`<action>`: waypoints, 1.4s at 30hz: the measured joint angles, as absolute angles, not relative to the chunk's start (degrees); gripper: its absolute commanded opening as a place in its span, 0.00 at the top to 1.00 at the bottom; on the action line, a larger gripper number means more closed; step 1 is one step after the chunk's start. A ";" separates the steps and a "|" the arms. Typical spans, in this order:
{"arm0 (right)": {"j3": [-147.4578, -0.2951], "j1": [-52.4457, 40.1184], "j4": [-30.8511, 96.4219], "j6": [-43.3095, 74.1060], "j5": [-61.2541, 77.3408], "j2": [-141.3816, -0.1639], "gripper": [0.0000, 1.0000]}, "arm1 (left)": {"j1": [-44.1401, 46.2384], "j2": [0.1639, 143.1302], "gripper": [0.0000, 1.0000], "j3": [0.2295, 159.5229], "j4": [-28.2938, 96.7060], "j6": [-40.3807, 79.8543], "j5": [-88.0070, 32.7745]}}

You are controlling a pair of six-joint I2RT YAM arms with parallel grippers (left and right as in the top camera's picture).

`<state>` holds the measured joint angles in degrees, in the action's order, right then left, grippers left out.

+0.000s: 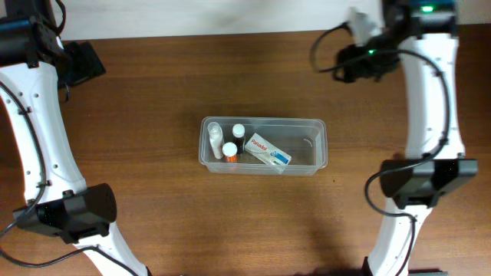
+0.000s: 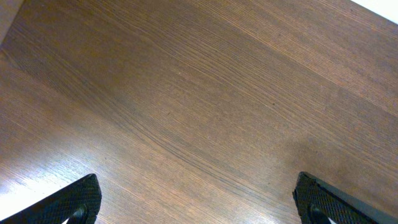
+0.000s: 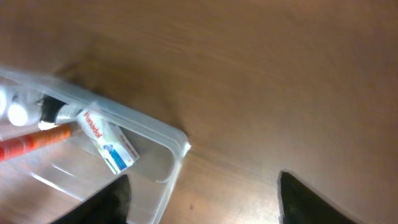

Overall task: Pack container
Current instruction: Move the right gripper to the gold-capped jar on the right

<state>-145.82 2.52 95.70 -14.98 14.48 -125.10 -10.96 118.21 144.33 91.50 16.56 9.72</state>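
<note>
The clear plastic container [image 1: 320, 146] stands at the table's middle. Inside it are a white bottle [image 1: 214, 137], a dark bottle with a white cap [image 1: 238, 132], an orange bottle [image 1: 230, 151] with a white cap and a white Panadol box [image 1: 268, 150]. My right gripper [image 3: 202, 196] is open and empty, above bare table beside the container's corner [image 3: 177, 146]. The box [image 3: 109, 143] and the orange bottle [image 3: 31, 143] show in the right wrist view. My left gripper [image 2: 199, 202] is open and empty over bare wood, far from the container.
The dark wooden table [image 1: 153, 92] ends at a pale strip along the far edge [image 1: 230, 15]. Both arm bases [image 1: 77, 215] [image 1: 426, 180] stand at the front left and front right, with cables hanging by the right arm.
</note>
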 measured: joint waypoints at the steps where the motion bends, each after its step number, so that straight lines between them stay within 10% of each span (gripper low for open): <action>1: -145.82 4.21 96.23 -13.80 14.46 -125.10 0.23 | -10.96 118.21 0.00 144.33 91.50 16.56 9.72; 20: -136.00 25.34 96.82 -1.10 8.80 -125.10 0.00 | -10.96 118.21 0.01 144.33 91.53 16.56 9.72; 42: -104.75 29.61 82.65 4.45 2.76 -125.10 0.02 | -10.96 118.21 0.01 144.33 91.50 16.56 9.72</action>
